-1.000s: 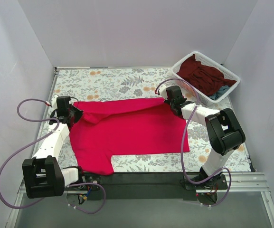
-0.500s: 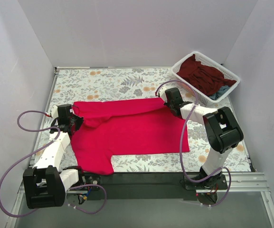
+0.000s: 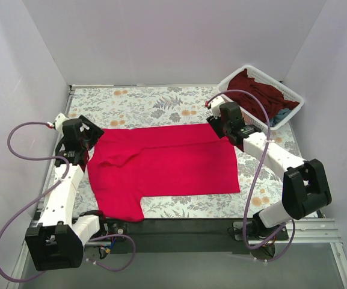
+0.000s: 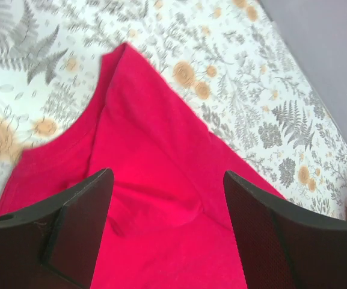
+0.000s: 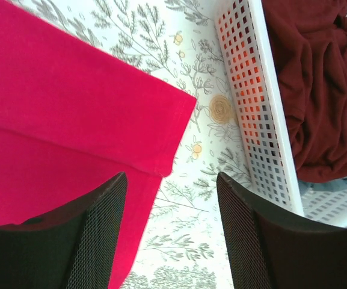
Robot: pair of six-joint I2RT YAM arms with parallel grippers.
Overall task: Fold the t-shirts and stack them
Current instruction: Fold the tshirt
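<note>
Plain crimson t-shirt (image 3: 167, 164), maroon shirt (image 3: 254, 93), white mesh basket (image 5: 251, 102), grey-fern, orange-flower tablecloth (image 3: 143, 102).

Jaws apart on both: left gripper (image 3: 84, 139) hovers over the red t-shirt (image 3: 161, 165) at its left edge, right gripper (image 3: 222, 123) over its far-right corner.

You see just a sliver of teal shirt (image 3: 279, 116) under the maroon shirt (image 3: 254, 90); right wrist view crops the basket (image 5: 261, 111).
</note>
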